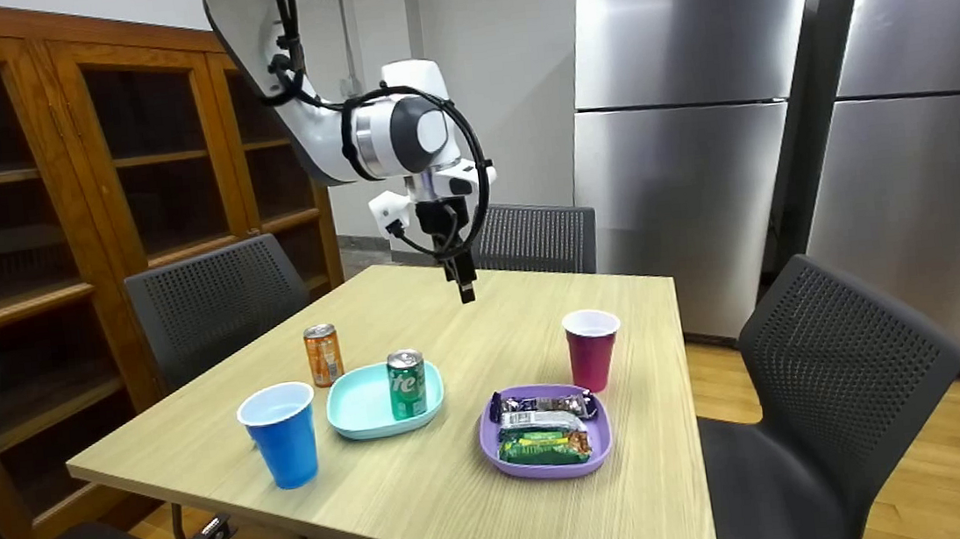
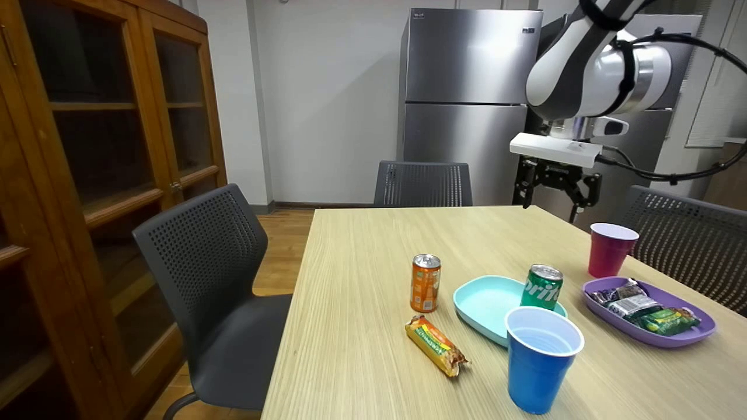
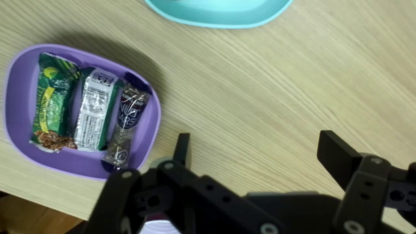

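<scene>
While the pincer (image 3: 255, 139) is hanging above the bench (image 2: 350, 350), its fingers (image 3: 338, 156) are standing wide apart across the bottom of the wrist view, and they're pinching nothing at all! Closest to them there, the purple tray (image 3: 21, 100) is filling the left of the frame, its raised wall probably keeping everything inside from straying. And it's a tidy row: the green bar (image 3: 52, 104), the silver-labelled bar (image 3: 94, 110) and the dark nut bar (image 3: 125, 120) are lying side by side, presumably so that all three are fitting on that floor. Right of centre in an exterior view, the maroon cup (image 1: 592, 360) is standing mouth up just behind the tray, resting on its own base. Near the middle of that frame, the green can (image 1: 408, 386) is standing upright on the right side of the teal plate (image 1: 365, 404), whose flat floor is likely steadying it. In both exterior views the orange can (image 2: 425, 283) is standing just beside that plate; low in an exterior frame, the yellow bar (image 2: 436, 345) is lying near the upright blue cup (image 2: 537, 361).
</scene>
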Controlling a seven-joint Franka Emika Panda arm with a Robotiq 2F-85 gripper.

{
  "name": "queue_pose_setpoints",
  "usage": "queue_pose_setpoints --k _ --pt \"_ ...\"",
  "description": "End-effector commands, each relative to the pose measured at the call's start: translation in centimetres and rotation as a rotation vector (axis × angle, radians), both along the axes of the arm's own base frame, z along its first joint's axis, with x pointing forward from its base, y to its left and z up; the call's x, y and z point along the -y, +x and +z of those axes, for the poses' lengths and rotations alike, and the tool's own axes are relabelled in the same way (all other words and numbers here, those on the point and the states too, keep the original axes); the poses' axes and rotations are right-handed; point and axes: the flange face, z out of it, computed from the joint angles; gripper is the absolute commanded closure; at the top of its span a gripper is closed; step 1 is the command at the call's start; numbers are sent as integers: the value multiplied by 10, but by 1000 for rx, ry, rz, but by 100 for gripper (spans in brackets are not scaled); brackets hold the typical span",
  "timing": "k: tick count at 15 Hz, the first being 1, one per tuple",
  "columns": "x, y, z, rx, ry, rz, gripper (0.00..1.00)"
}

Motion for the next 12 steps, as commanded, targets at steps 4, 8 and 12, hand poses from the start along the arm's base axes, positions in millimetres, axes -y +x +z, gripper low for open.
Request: queue_pose_setpoints --k 4,8,12 --pt "-69 -13 18 16 19 210 0" --pt "-84 -8 10 4 27 227 0" --pt "-88 -9 9 1 26 246 0"
